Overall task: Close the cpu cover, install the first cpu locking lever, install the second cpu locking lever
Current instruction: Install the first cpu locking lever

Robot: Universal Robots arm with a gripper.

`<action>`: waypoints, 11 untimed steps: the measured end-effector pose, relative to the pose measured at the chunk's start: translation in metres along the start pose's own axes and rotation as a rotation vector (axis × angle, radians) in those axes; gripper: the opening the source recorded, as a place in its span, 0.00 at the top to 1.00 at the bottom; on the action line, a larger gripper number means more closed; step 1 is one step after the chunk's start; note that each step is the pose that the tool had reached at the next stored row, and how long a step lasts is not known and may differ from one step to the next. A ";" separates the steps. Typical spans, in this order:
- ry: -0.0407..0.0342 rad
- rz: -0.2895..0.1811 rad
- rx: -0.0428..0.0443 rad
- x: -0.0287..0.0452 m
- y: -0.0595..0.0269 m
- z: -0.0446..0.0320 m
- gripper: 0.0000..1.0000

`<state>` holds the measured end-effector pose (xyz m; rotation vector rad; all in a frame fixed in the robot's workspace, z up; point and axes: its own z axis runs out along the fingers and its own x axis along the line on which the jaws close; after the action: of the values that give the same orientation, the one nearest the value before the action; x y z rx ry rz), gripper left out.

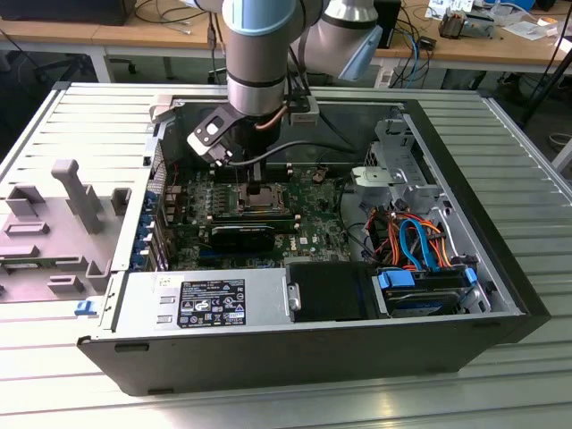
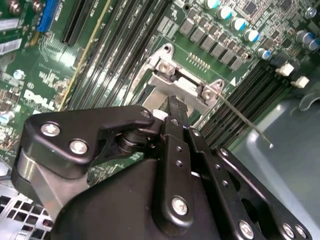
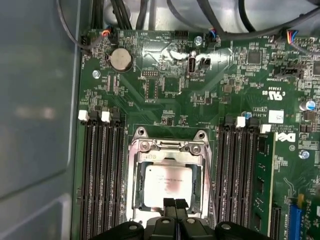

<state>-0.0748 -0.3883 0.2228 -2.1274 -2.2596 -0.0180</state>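
**socket, cover-closing step.** your pincer [image 3: 175, 206] has its fingers pressed together and holds nothing. it sits at one edge of the cpu cover [image 3: 136, 180]; contact cannot be told. the cover lies low over the chip [image 3: 167, 182], mid-way across the green board [image 3: 165, 85]. bear straight down on the frame metal, never through its opening. one locking lever [image 2: 245, 121] slants free from a socket corner and looks unlatched. memory slots [image 3: 100, 175] crowd the cover on two sides. your open room is upward, within the case wall [image 1: 474, 210].
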 end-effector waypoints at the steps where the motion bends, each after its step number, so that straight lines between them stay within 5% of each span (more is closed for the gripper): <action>1: 0.0000 0.000 0.0001 0.0000 -0.0003 0.0013 0.89; 11: -0.0002 0.000 0.0001 -0.0002 -0.0040 0.0124 0.89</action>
<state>-0.0790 -0.3884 0.2105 -2.1275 -2.2597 -0.0176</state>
